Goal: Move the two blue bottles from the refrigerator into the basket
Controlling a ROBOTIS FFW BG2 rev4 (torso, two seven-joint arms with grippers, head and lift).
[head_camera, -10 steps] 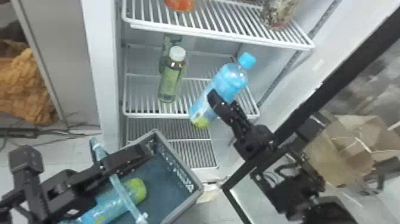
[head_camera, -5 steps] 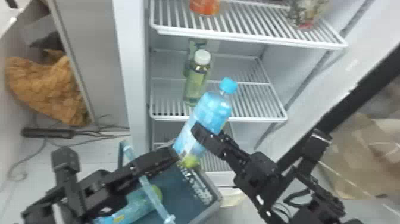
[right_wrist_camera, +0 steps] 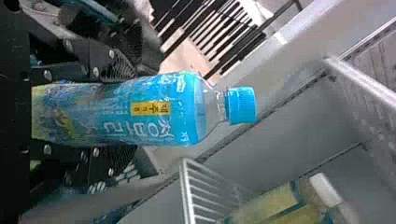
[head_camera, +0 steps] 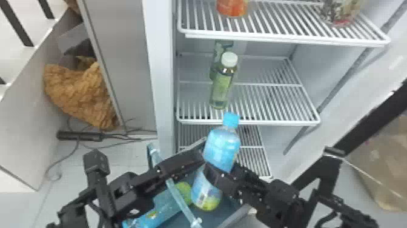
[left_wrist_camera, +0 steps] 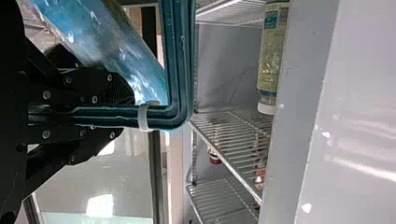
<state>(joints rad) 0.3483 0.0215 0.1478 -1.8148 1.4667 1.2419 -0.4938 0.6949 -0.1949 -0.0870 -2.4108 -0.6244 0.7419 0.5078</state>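
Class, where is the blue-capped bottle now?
At the head view's lower centre, the blue-capped bottle is in the right gripper, right of the lying bottle.

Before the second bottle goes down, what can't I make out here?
- Cap end of the blue bottle in the basket: head view, cut off by the bottom edge.
- Near side of the basket: head view, same edge.
- Middle of the held blue bottle: head view, behind the right gripper.
- Lower part of the rear bottle: head view, behind the green bottle.
- Top of the orange container: head view, top edge.
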